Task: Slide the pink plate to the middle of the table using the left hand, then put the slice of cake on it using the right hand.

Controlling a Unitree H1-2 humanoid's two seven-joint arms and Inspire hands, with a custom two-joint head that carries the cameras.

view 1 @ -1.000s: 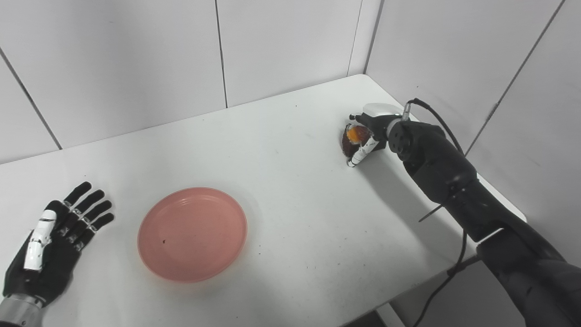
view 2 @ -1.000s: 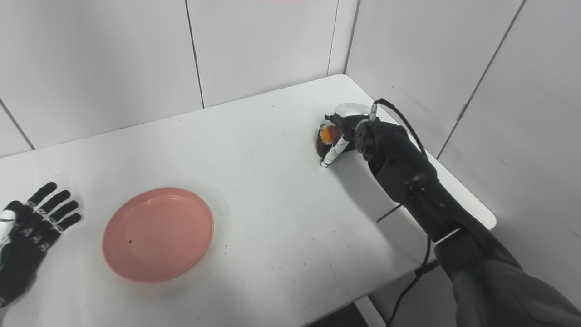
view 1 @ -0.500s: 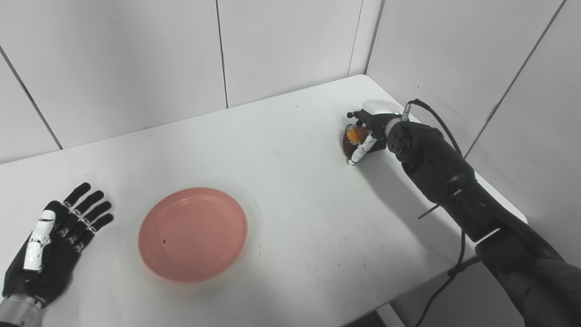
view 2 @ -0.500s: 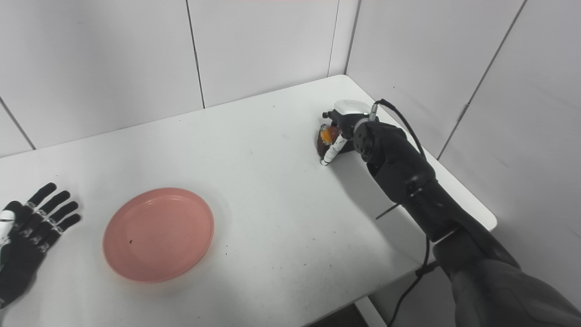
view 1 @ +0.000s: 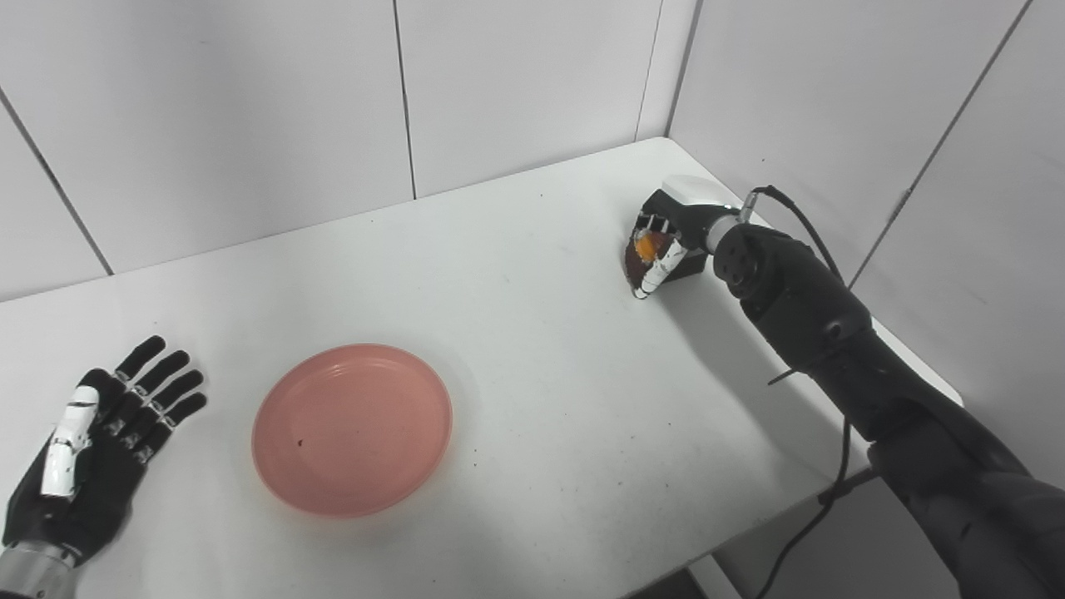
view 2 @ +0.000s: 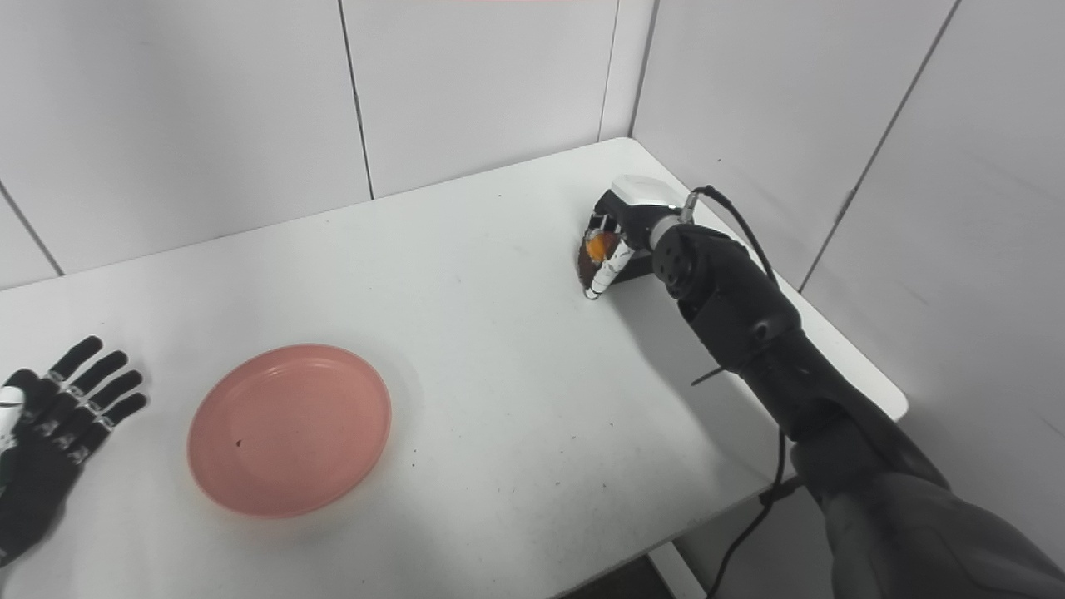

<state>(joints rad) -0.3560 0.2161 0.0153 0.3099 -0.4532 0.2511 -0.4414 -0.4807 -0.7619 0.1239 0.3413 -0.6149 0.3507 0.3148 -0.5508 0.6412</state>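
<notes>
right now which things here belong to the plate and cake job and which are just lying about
Belongs to the job:
- pink plate, empty
- slice of cake, within the right hand's fingers
- right hand
- left hand, open, flat beside the plate

Just lying about:
- cable on the right arm
- table, only the work surface

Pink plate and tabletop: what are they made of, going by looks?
The round pink plate looks like matte plastic or melamine: even colour, soft sheen, faint moulded rings, one dark speck. The white tabletop looks like smooth laminate or painted board: flat, low gloss, rounded corner, small scuffs. Neither is certain.
</notes>
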